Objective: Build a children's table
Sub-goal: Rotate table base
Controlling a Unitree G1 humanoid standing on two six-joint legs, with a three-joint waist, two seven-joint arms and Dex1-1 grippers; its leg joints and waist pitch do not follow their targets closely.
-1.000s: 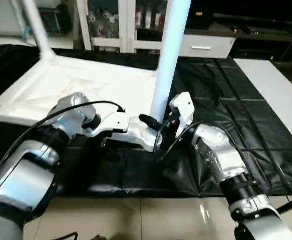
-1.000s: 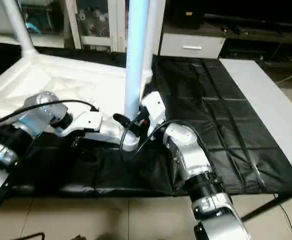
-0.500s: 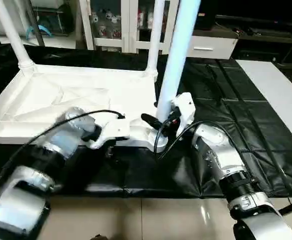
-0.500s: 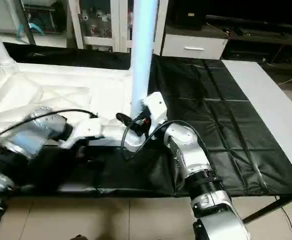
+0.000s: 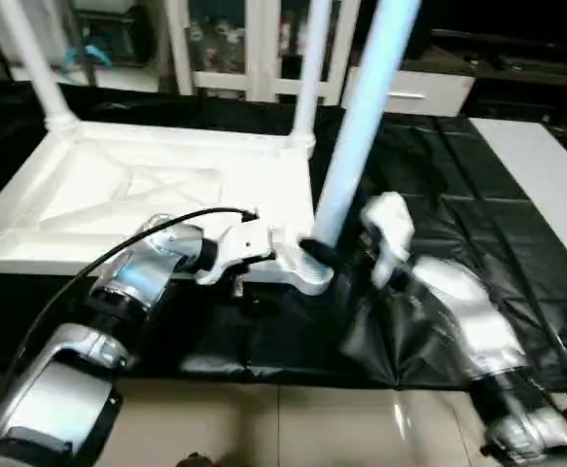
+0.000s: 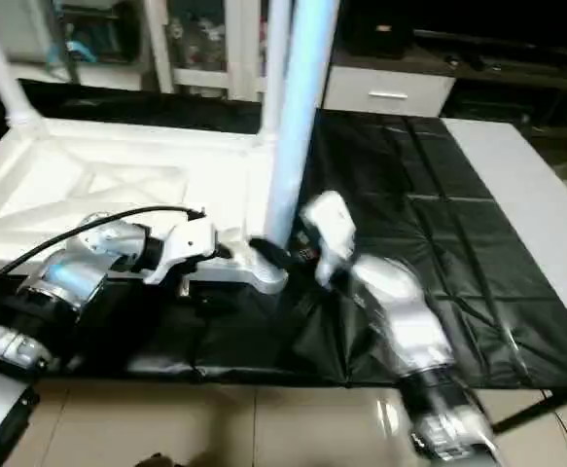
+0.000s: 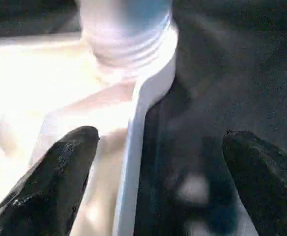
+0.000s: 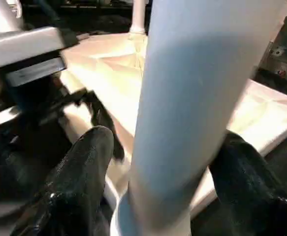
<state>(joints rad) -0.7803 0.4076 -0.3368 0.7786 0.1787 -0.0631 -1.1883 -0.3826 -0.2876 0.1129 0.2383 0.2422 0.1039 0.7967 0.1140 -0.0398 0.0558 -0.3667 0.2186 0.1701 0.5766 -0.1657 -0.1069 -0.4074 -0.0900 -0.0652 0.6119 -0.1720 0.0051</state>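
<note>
The children's table lies upside down: its white tabletop shows its ribbed underside. One leg stands at the far left corner and another at the far right. A third leg stands in the near right corner socket, and its threaded foot shows in the left wrist view. My right gripper is loosely around this leg low down, a finger on each side. My left gripper is open beside the same corner, its fingers astride the tabletop's rim without touching it.
The tabletop rests on a worktable under a creased black cover, with a bare grey strip at the right. Glass-fronted cabinets and a white drawer unit stand behind. Tiled floor runs along the near edge.
The whole picture has shifted, so the camera moved. My right forearm has swung lower and to the right and is blurred. Both grippers stay at the near right corner.
</note>
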